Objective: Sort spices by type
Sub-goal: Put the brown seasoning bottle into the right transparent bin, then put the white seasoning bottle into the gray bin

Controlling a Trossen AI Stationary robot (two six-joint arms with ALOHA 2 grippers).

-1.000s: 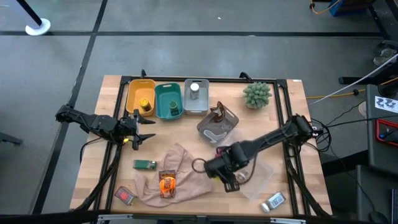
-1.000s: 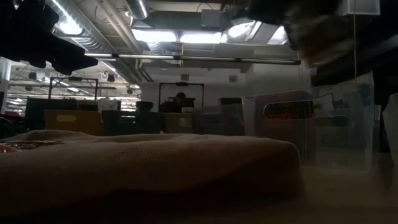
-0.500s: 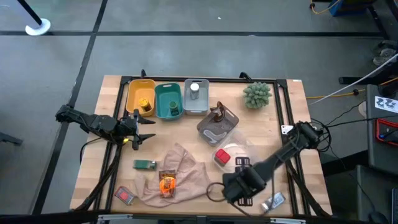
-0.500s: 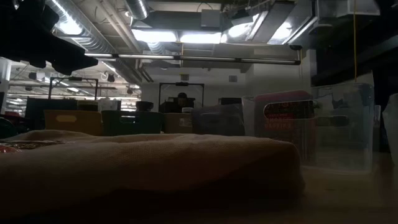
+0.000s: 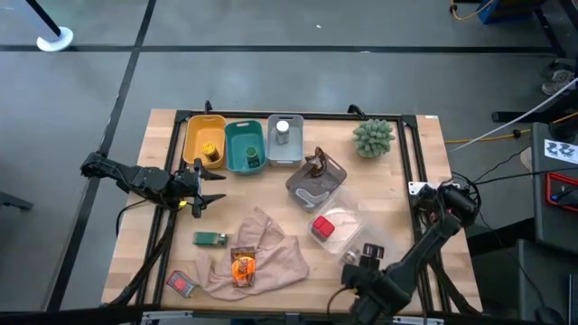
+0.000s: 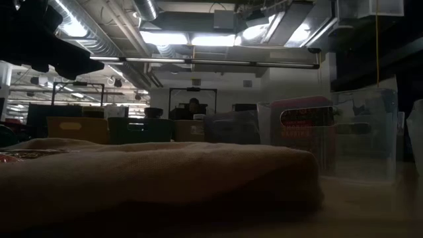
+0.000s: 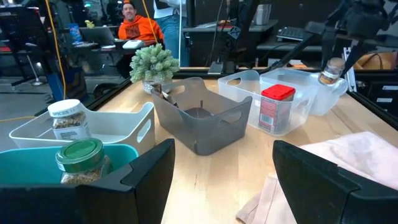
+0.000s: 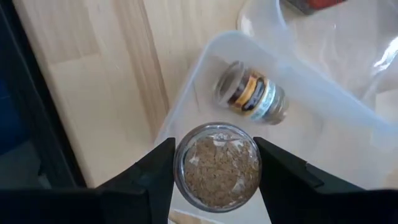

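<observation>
The right gripper (image 8: 216,186) hung over the front right edge of the table (image 5: 406,194), its fingers (image 8: 155,171) pinching a glass jar (image 8: 217,165) of brown flakes by the sides, with the jar's bottom facing the wrist camera. Just beyond the held jar, a second jar (image 8: 250,95) with a yellow-and-white label lay on its side in a clear tub (image 8: 323,118). In the high view this arm reached down along the table's right side, and its gripper (image 5: 368,287) sat at the front edge, near the clear tubs.

The left gripper (image 5: 200,191) waited on the left side of the table, just in front of the yellow bin (image 5: 204,140), with its fingers (image 7: 140,174) spread and nothing between them.

At the back of the table stood three bins in a row: the yellow one with a jar inside, a teal bin (image 5: 244,146) holding a green-capped jar (image 7: 81,158), and a white bin (image 5: 284,140) holding a white-capped jar (image 7: 66,118). A grey bin (image 5: 316,179) stood to their right, tilted. A red-capped jar (image 5: 322,227) stood in another clear tub (image 7: 249,84).

On the beige cloth (image 5: 271,257) lay an orange sachet (image 5: 242,266). A small green jar (image 5: 210,238) lay on the wood just left of the cloth, and a red packet (image 5: 181,283) lay near the front left corner. A green spiky plant (image 5: 373,137) stood at the back right.
</observation>
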